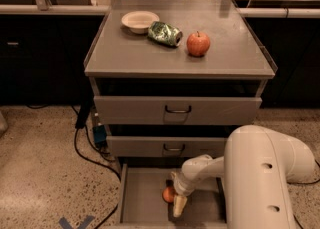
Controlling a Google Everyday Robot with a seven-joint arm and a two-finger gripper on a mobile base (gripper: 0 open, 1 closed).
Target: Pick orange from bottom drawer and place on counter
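Note:
The orange [168, 194] lies on the floor of the open bottom drawer [142, 198], near its middle. My gripper [176, 203] is down inside the drawer, right against the orange's right side and covering part of it. The white arm [260, 173] reaches in from the right and hides part of the drawer's right half. The counter [150, 53] is the grey cabinet top above, with a raised rim along its sides.
On the counter stand a white bowl [139, 21], a crumpled green can [164, 33] on its side and a red apple [198, 43]. The two upper drawers [177, 109] are slightly open. Black cables [82, 143] run over the speckled floor left of the cabinet.

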